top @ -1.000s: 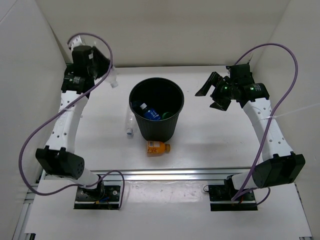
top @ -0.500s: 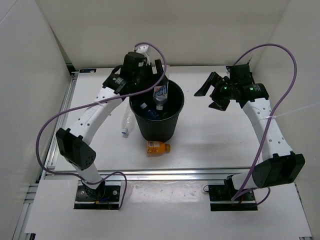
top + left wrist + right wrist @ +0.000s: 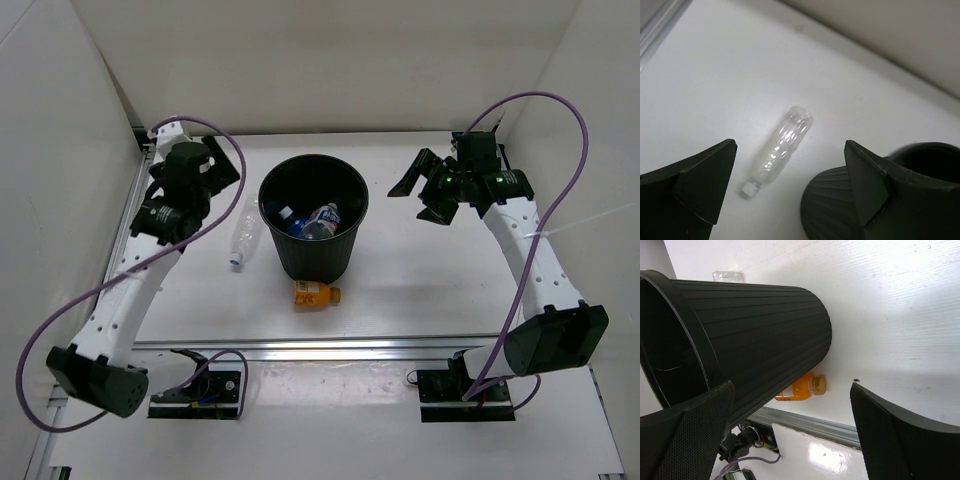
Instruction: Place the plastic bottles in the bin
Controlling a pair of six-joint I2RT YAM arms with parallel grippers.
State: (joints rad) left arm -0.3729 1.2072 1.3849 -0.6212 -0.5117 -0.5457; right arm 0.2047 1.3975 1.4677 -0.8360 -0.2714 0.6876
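From above: the black bin (image 3: 315,262) stands mid-worktop (image 3: 430,290), a blue-labelled bottle (image 3: 322,219) and apparently more bottles inside. A clear bottle (image 3: 240,233) lies just left of the bin, an orange bottle (image 3: 313,294) in front.

Left wrist: left jaws spread, empty, over the clear bottle.

Right wrist: right jaws wide apart, holding nothing, beside the bin.

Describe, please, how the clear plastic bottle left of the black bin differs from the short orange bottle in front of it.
The clear plastic bottle is see-through, long and slim; the short orange bottle is coloured and stubby. The clear one points its white cap toward the near edge, the orange one its cap to the right. Both lie on their sides on the white table, outside the black bin.
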